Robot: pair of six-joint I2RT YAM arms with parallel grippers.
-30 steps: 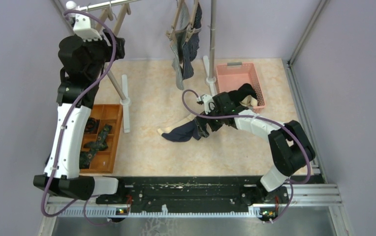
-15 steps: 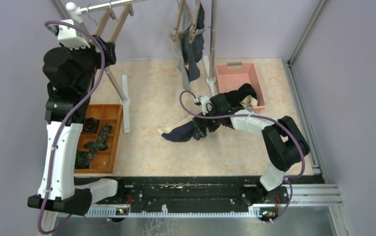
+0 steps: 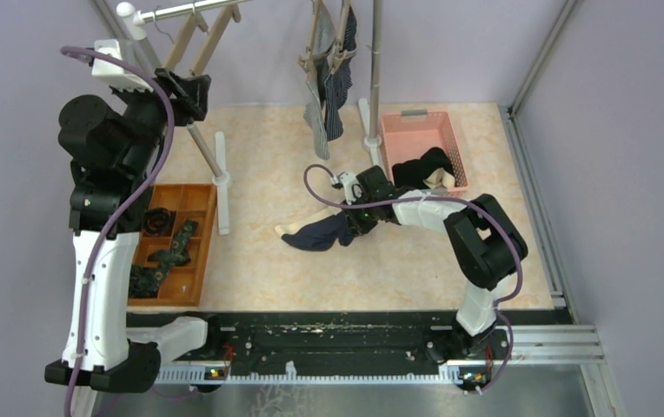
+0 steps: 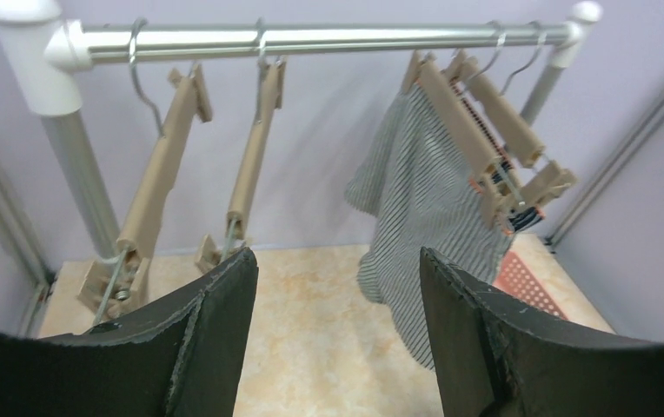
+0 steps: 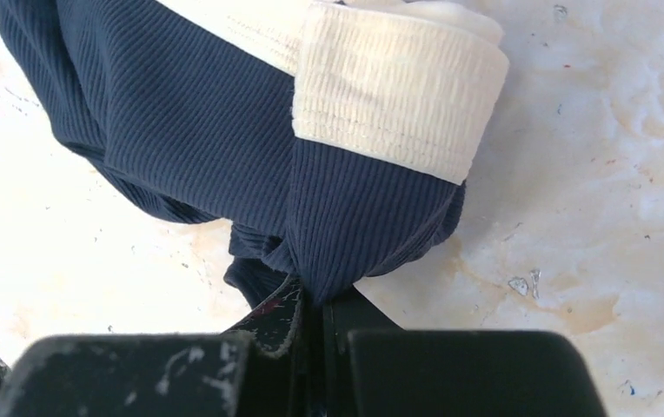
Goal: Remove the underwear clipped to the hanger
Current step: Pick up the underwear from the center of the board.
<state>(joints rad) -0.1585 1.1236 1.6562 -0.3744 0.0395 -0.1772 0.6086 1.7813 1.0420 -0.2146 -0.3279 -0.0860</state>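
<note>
Right wrist view: I read the right pincer (image 5: 311, 306) clamped on the dark underwear (image 5: 181, 130) lying on the surface (image 5: 624, 200); the left pincer (image 4: 337, 304) spreads wide, empty.

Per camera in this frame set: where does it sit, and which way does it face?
Top external: above and behind the bases, looking down at the table; left arm and right arm show.
Left wrist: raised, facing the rail and striped underwear; the open left gripper frames them.
Right wrist: low, facing down at the dark underwear; the right gripper pinches it.
Shared: top external shows both garments too.
</note>
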